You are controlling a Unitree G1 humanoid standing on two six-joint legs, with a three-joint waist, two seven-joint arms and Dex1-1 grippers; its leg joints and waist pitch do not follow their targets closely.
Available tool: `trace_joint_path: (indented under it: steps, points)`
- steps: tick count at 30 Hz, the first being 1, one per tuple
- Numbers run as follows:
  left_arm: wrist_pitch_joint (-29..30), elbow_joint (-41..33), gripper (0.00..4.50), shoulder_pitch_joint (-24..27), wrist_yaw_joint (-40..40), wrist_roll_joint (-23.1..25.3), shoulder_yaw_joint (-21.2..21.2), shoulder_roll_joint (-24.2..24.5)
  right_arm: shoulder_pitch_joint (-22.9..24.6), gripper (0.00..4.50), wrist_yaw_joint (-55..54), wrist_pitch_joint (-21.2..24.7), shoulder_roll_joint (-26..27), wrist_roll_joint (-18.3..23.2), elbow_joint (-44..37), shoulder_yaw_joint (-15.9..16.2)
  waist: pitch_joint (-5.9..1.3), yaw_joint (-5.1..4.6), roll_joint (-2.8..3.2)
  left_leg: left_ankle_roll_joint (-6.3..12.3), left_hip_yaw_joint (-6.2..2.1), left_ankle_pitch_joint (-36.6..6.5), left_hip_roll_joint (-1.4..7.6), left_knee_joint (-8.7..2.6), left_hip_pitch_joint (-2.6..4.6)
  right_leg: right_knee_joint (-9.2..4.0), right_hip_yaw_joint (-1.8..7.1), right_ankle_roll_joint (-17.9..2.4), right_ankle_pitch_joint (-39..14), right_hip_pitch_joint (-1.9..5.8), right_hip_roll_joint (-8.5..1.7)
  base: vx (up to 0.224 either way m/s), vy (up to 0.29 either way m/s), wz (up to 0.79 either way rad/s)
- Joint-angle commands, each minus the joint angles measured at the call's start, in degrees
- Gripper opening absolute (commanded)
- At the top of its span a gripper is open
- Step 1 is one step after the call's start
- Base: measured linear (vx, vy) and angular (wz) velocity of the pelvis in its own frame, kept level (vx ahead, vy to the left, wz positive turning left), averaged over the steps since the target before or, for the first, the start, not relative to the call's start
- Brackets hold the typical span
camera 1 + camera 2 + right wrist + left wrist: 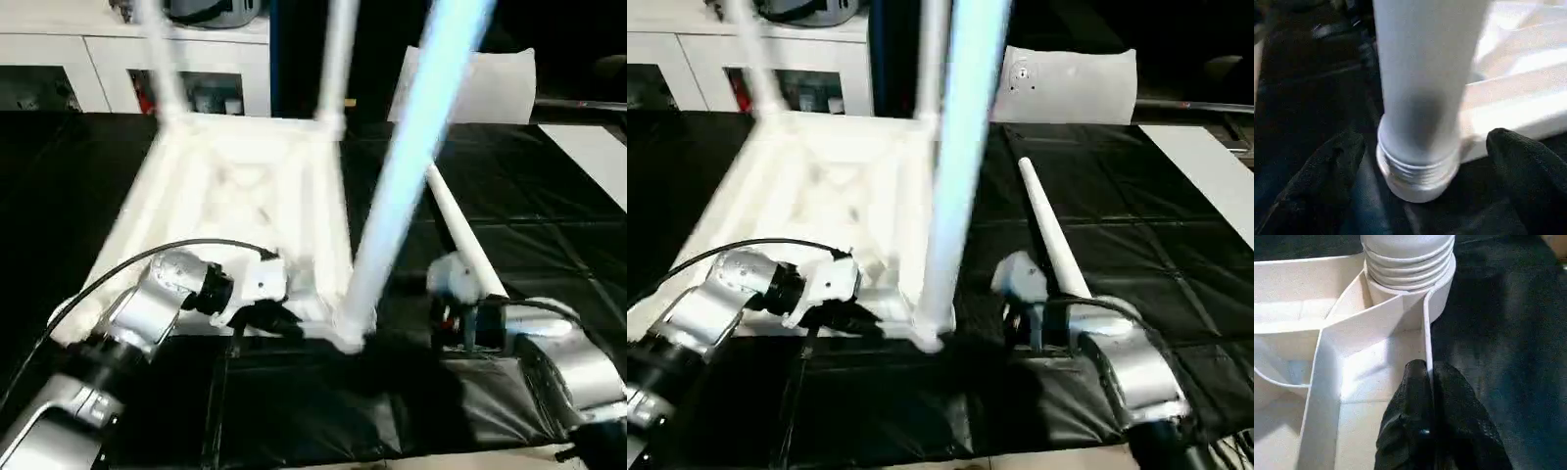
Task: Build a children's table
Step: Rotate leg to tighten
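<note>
In the head views the tabletop lies upside down on the black-covered bench, ribbed side up so its corner sockets face upward; two legs stand in the far corners, a third leg rises from the near corner, and a fourth leg lies loose on the bench just beside it, waiting its turn. The left wrist view shows the left gripper with its fingers pinched together on the tabletop's side wall, likely to steady it while the leg turns. The right wrist view shows the right gripper with fingers apart on either side of the leg's threaded base, not gripping it
</note>
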Motion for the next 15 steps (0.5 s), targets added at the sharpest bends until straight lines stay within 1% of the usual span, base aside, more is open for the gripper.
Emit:
trace_joint_path:
  steps: [1, 2, 3, 4, 5, 6, 7, 8, 11, 12, 15]
  points:
    - [-2.49, -1.22, 0.00, -1.46, -3.52, -0.04, -2.67, -0.86, -1.26, 4.46, 1.32, -1.42, -0.60, -1.09, 0.70, 0.97, -3.62, -0.41, 0.06, 2.41, -0.28, -10.79, 2.45, -4.17, 0.24, -4.05, 3.48, -11.42, -11.97, 3.06, -3.71, 0.000, 0.000, 0.00]
    - [-2.98, -1.27, 0.00, -1.66, -3.91, 0.02, -3.06, -0.95, -1.98, 4.46, 2.33, -1.25, -0.63, -1.07, 1.57, 1.81, -3.59, -0.46, -0.18, 2.43, -0.33, -10.96, 2.47, -4.20, 0.16, -3.98, 3.43, -11.31, -12.67, 3.09, -3.71, 0.000, 0.000, 0.00]
    - [-3.15, -1.36, 0.00, -1.75, -4.29, -0.11, -3.24, -1.03, -2.49, 4.28, 2.39, -1.13, -0.37, -1.19, 2.14, 2.10, -3.60, -0.40, -0.07, 2.43, -0.35, -11.03, 2.47, -4.19, 0.19, -4.02, 3.43, -11.28, -13.14, 3.07, -3.76, 0.000, 0.000, 0.00]
    - [-3.32, -1.24, 0.00, -1.89, -4.61, -0.28, -3.33, -1.15, -2.95, 4.17, 2.46, -1.35, -0.17, -1.21, 2.76, 2.41, -3.59, -0.49, -0.09, 2.28, -0.33, -11.01, 2.48, -4.18, 0.18, -4.02, 3.44, -11.28, -13.45, 3.02, -3.72, 0.000, 0.000, 0.00]
    - [-3.33, -1.24, 0.00, -1.89, -4.62, -0.29, -3.34, -1.15, -2.96, 4.17, 2.46, -1.36, -0.17, -1.21, 2.78, 2.42, -3.57, -0.41, -0.06, 2.24, -0.32, -11.02, 2.50, -4.16, 0.25, -4.05, 3.46, -11.25, -13.56, 2.95, -3.74, 0.000, 0.000, 0.00]
    - [-3.94, -1.26, 0.00, -2.03, -4.99, -0.22, -3.66, -1.16, -3.49, 4.05, 2.47, -1.51, 0.27, -1.12, 3.33, 2.80, -3.57, -0.37, -0.20, 2.22, -0.30, -10.82, 2.49, -4.15, 0.26, -4.02, 3.50, -11.12, -13.69, 2.95, -3.74, 0.000, 0.000, 0.00]
    - [-3.94, -1.26, 0.00, -2.03, -4.99, -0.22, -3.66, -1.16, -3.49, 4.05, 2.47, -1.51, 0.27, -1.12, 3.33, 2.80, -3.58, -0.38, -0.12, 2.28, -0.33, -10.77, 2.52, -4.16, 0.18, -3.99, 3.49, -11.05, -13.61, 3.00, -3.77, 0.000, 0.000, 0.00]
    - [-4.18, -1.22, 0.00, -2.13, -5.29, -0.16, -3.75, -1.24, -3.85, 3.86, 2.80, -1.69, 0.55, -0.96, 3.66, 3.10, -3.62, -0.40, -0.23, 2.29, -0.33, -10.65, 2.50, -4.14, 0.15, -3.96, 3.47, -10.91, -13.46, 3.02, -3.73, 0.000, 0.000, 0.00]
    - [-4.76, -0.84, 0.00, -2.31, -5.63, -0.15, -3.84, -1.34, -4.08, 3.56, 3.98, -1.63, 0.37, -0.61, 3.92, 3.70, -3.70, -0.43, -0.28, 2.51, -0.33, -10.15, 2.47, -4.07, 0.13, -3.82, 3.41, -11.23, -12.53, 3.05, -3.68, 0.000, 0.000, 0.00]
    - [-4.91, -0.76, 0.00, -2.37, -5.70, -0.14, -3.90, -1.34, -4.11, 3.56, 4.33, -1.67, 0.23, -0.53, 3.99, 3.90, -3.66, -0.43, -0.23, 2.50, -0.27, -10.19, 2.48, -4.06, 0.18, -3.84, 3.44, -11.32, -12.44, 2.98, -3.65, 0.000, 0.000, 0.00]
    - [-5.14, -0.45, 0.00, -2.53, -5.95, -0.18, -4.00, -1.28, -4.18, 3.27, 4.89, -1.86, 0.04, -0.54, 4.23, 4.13, -3.74, -0.43, -0.31, 2.59, -0.28, -9.77, 2.49, -4.02, 0.17, -3.69, 3.44, -11.50, -11.77, 3.06, -3.66, 0.000, 0.000, 0.00]
